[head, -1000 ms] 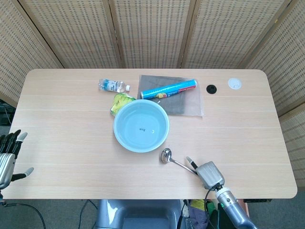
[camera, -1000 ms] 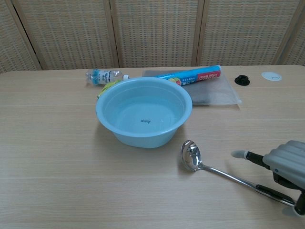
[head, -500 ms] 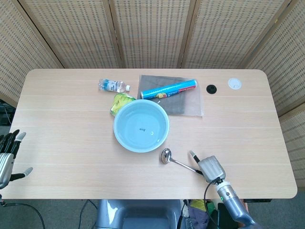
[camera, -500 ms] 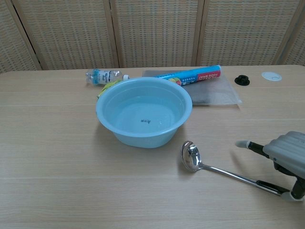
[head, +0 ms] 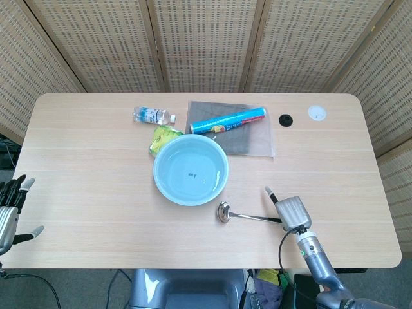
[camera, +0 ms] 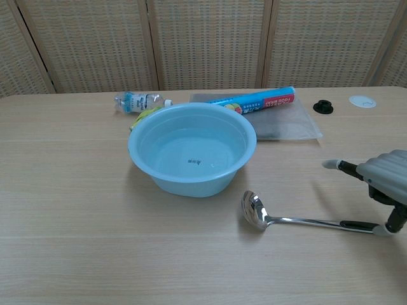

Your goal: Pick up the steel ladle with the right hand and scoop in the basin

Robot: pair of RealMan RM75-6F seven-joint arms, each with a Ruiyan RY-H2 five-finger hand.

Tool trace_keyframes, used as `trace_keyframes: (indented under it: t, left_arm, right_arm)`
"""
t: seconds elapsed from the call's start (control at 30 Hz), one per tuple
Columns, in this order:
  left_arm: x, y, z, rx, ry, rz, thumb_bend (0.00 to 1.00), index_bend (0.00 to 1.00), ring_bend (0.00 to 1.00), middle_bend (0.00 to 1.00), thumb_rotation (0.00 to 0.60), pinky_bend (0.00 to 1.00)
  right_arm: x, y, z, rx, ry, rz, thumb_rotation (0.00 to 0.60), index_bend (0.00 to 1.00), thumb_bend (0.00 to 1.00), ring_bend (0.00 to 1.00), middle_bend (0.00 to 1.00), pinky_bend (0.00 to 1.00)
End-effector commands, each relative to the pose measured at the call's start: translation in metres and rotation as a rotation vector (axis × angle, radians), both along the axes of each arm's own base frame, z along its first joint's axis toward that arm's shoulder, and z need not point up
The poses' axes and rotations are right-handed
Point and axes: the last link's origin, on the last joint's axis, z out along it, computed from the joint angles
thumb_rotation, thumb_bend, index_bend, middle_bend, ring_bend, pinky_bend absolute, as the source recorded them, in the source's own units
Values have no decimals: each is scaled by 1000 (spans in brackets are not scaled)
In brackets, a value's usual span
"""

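The light blue basin (head: 158,181) (camera: 191,183) stands mid-table. The steel ladle (head: 224,212) (camera: 255,210) lies flat on the table just in front of it, bowl toward the basin and handle running out to the right. My right hand (head: 291,212) (camera: 385,173) hovers over the handle's far end. One finger points out toward the left, and the thumb tip touches the handle's end; whether the hand grips the handle is hidden under the palm. My left hand (head: 10,210) hangs off the table's left edge, fingers spread and holding nothing.
Behind the basin lie a small water bottle (head: 153,116) (camera: 138,101), a yellow-green packet (head: 165,136), and a blue foil roll (head: 228,120) (camera: 255,100) on a grey mat (head: 255,143) (camera: 287,127). A black cap (head: 285,120) and white disc (head: 316,113) sit far right.
My right hand has moved right and away from the near edge. The ladle's handle swung with it, from slanting toward the front edge to lying level; its bowl barely shifted.
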Motion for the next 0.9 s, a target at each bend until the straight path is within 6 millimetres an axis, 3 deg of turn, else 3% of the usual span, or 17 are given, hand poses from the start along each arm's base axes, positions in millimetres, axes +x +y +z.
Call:
trace_keyframes:
  t: [0.03, 0.13, 0.23, 0.53, 0.9]
  left_arm:
    - [0, 0, -1, -4, 1, -1, 0, 0, 0, 0, 600, 0]
    - [1, -1, -1, -2, -1, -5, 0, 0, 0, 0, 600, 0]
    - [1, -2, 1, 3, -5, -6, 0, 0, 0, 0, 600, 0]
    - [0, -2, 5, 7, -16, -5, 0, 0, 0, 0, 600, 0]
    - [1, -3, 6, 9, -22, -9, 0, 0, 0, 0, 600, 0]
  right_arm:
    - [12, 1, 11, 24, -95, -40, 600, 205, 0, 963, 957, 1000]
    - [20, 0, 12, 61, -195, -125, 600, 353, 45, 963, 957, 1000]
    - [22, -2, 7, 64, -226, -168, 600, 414, 157, 963, 957, 1000]
    - [15, -4, -8, -11, -267, -276, 600, 445, 302, 963, 957, 1000]
    - [14, 3, -19, -30, -266, -338, 600, 445, 302, 963, 957, 1000]
